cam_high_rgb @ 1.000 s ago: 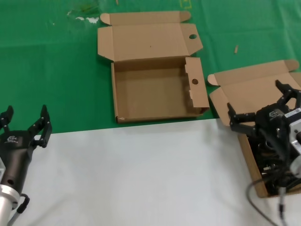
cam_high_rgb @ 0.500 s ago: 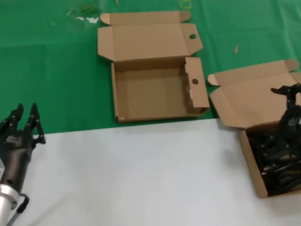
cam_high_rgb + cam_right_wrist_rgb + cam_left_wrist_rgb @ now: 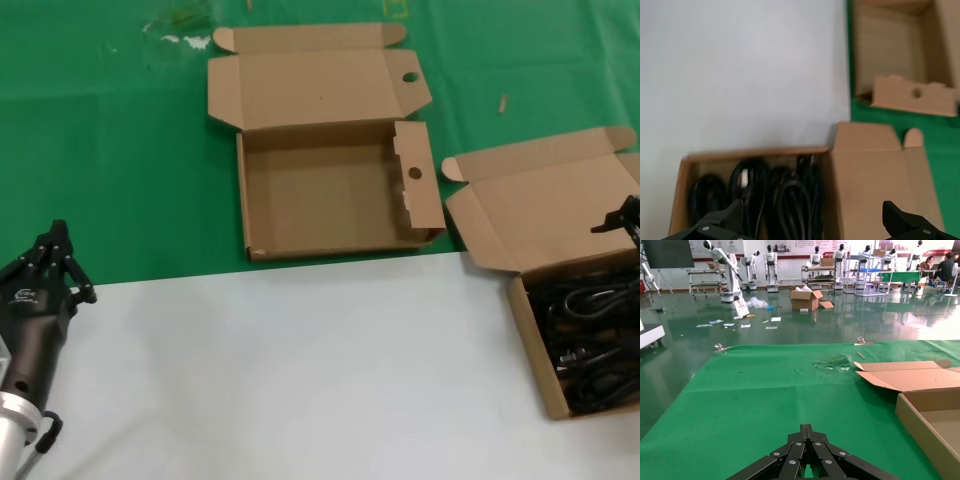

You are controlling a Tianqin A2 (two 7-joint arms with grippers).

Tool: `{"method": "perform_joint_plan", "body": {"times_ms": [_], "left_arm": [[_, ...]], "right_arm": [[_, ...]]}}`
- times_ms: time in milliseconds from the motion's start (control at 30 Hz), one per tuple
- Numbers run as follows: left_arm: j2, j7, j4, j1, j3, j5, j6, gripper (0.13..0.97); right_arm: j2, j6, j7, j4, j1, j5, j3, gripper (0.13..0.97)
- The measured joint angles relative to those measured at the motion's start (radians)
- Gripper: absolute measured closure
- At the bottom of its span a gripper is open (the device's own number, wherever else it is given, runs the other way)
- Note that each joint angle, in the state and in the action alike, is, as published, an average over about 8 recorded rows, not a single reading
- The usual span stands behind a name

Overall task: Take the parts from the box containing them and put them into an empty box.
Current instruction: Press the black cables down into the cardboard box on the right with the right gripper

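Observation:
The black coiled cables (image 3: pixel 590 345) lie in the narrower box (image 3: pixel 518 305) at the right, its plain lid (image 3: pixel 540 200) folded back. They also show in the right wrist view (image 3: pixel 765 192), below my right gripper (image 3: pixel 812 220), which is open wide and empty above this box (image 3: pixel 755 152). In the head view only a fingertip of the right gripper (image 3: pixel 622 213) shows at the right edge. The wide empty box (image 3: pixel 243 200) with round finger holes stands open on the green mat at centre. My left gripper (image 3: pixel 55 258) is shut and empty at the left, its tips (image 3: pixel 807 429) pointing over the mat.
The near part of the table is covered in white cloth (image 3: pixel 300 370), the far part in green mat (image 3: pixel 110 150). The empty box's side flap with its hole (image 3: pixel 915 95) stands between the two boxes. The empty box's corner (image 3: pixel 920 420) lies to the right of the left gripper.
The left gripper's fingers have gone from open to shut. The right arm has moved off to the right edge, uncovering the cables in their box.

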Motion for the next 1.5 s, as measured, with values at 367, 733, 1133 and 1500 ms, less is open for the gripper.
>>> {"method": "perform_joint_plan", "body": {"times_ms": [367,733,1133,1500], "left_arm": [[0.0,0.0,0.0,0.0,0.0,0.0,0.0,0.957],[0.0,0.0,0.0,0.0,0.0,0.0,0.0,0.957],[0.0,0.0,0.0,0.0,0.0,0.0,0.0,0.957],[0.0,0.0,0.0,0.0,0.0,0.0,0.0,0.957]], "right_arm": [[-0.111,-0.101,-0.173,-0.201,0.216,-0.124,-0.148,0.135],[-0.184,-0.075,-0.269,-0.353,0.281,-0.163,-0.203,0.19],[-0.203,-0.074,-0.281,-0.407,0.316,-0.172,-0.221,0.352],[-0.194,-0.079,-0.261,-0.399,0.318,-0.172,-0.224,0.594]]}}
